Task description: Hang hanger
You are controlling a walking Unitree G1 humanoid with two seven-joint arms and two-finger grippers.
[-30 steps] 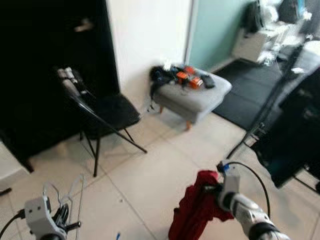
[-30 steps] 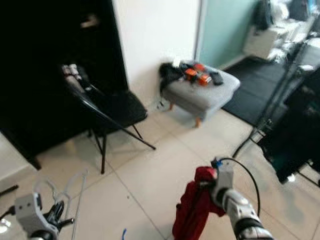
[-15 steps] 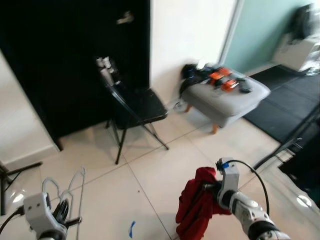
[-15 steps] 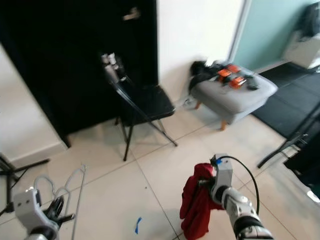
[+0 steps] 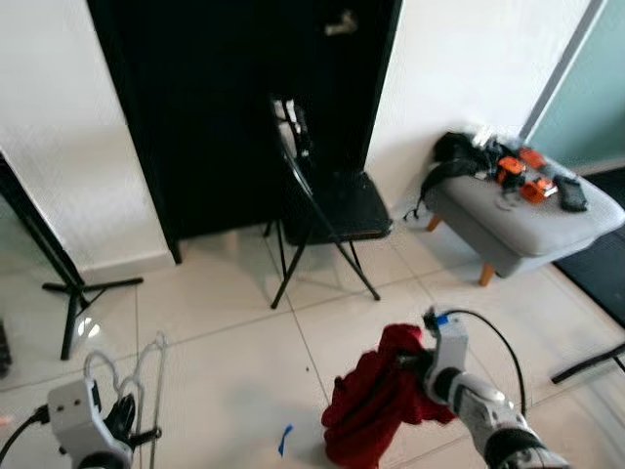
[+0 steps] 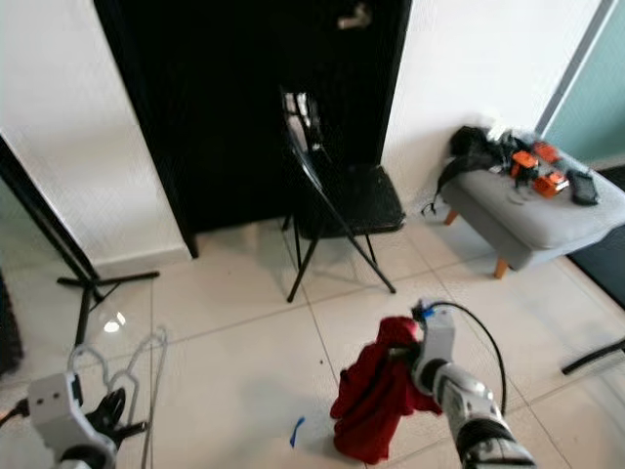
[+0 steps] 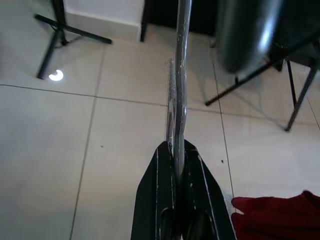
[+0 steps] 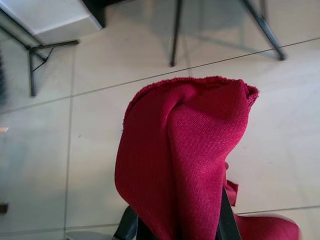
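— What's different from half a second ago?

— Swung leftward, the head camera has: the black folding chair [image 5: 327, 200] now sits near 12 o'clock in the head view instead of left of centre, the grey ottoman [image 5: 522, 220] has slid out to 3 o'clock, and a black tripod stand [image 5: 68, 293] has come into sight at 9 o'clock. The furniture itself has not moved, and both arms keep the same pose and the same loads.

— How are the arms set?

— Both are raised forward, low in the head view. The left pincer [image 7: 176, 165] is at 7 o'clock, its two black fingers [image 7: 155, 200] pressed together on the wire hanger [image 5: 132, 376], which stands up from it above the pale tiled floor [image 5: 225, 332]. The wrist view shows the wire running straight out between the closed fingers.

— And the right?

— The right pincer [image 5: 410, 366] is at 5 o'clock, clamped on a bunched red garment [image 8: 185, 150] that droops from it towards the floor. The cloth covers the fingers almost wholly in the wrist view.

— Where is the hanger relative to the chair?

— Well apart, the chair lying towards 1 o'clock from it, before the dark doorway [image 5: 225, 88].
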